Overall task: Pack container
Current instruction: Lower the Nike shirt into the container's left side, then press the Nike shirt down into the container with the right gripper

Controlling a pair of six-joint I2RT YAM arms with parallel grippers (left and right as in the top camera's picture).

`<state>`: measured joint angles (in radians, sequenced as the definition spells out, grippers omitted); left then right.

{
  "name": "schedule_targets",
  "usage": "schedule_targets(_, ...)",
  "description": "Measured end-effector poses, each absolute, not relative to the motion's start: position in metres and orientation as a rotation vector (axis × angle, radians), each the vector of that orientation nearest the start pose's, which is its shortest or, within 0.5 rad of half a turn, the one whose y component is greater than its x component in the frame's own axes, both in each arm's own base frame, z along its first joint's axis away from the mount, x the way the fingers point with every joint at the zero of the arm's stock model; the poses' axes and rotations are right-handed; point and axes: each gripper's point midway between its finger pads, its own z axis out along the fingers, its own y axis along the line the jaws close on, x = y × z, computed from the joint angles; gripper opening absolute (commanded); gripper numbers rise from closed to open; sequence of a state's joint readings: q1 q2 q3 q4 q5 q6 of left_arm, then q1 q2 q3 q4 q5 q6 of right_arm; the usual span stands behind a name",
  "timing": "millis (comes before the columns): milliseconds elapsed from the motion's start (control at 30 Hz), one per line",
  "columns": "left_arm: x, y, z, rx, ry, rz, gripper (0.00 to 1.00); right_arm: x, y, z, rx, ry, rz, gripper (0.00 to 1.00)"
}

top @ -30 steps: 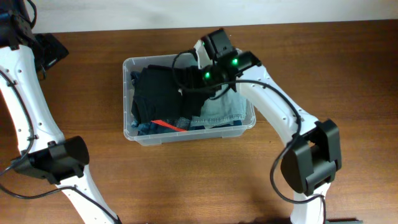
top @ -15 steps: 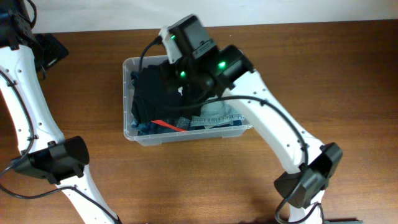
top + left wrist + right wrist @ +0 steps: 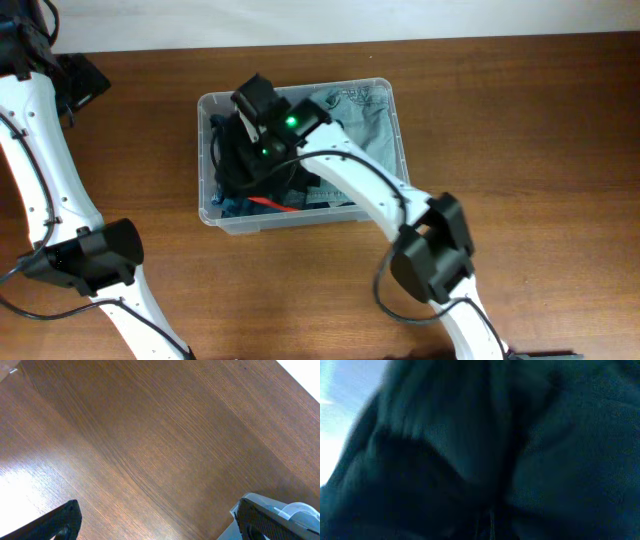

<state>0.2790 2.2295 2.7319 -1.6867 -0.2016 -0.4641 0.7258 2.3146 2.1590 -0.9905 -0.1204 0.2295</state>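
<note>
The container, a clear plastic bin, stands mid-table and holds clothes. A black garment fills its left part, a pale grey-green one lies at the right, and blue denim runs along the front. My right arm's wrist reaches down into the left part, over the black garment. In the right wrist view, dark cloth fills the picture and my right gripper is shut and pressed close against it. My left gripper is open over bare wood, nothing between its fingers.
A red strip shows among the clothes at the container's front left. The left arm stands along the table's left edge. The right arm's base joint sits in front of the container. Brown wooden table surrounds the bin.
My right arm has moved further left over the black garment. The pale garment now lies uncovered. The left arm has not moved.
</note>
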Motion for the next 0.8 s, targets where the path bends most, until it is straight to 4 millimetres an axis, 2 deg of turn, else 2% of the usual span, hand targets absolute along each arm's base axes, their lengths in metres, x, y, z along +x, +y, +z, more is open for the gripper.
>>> schedule_targets(100,0.431,0.159,0.268,-1.042,2.525,0.226,0.99,0.399,0.382,0.095,-0.724,2.710,0.416,0.04)
schedule_targets(367,0.432,0.159,0.268,-1.042,2.524,0.226,0.99,0.401,0.381,0.105,-0.720,2.700,0.400,0.04)
schedule_targets(500,0.431,0.159,0.268,-1.042,2.525,0.226,0.99,0.401,0.381,0.121,-0.719,2.684,0.392,0.04)
schedule_targets(633,0.431,0.159,0.268,-1.042,2.525,0.226,0.99,0.405,0.388,0.150,-0.712,2.619,0.420,0.04)
schedule_targets(800,0.431,0.159,0.268,-1.042,2.525,0.226,0.99,0.399,0.401,0.174,-0.731,2.558,0.458,0.04)
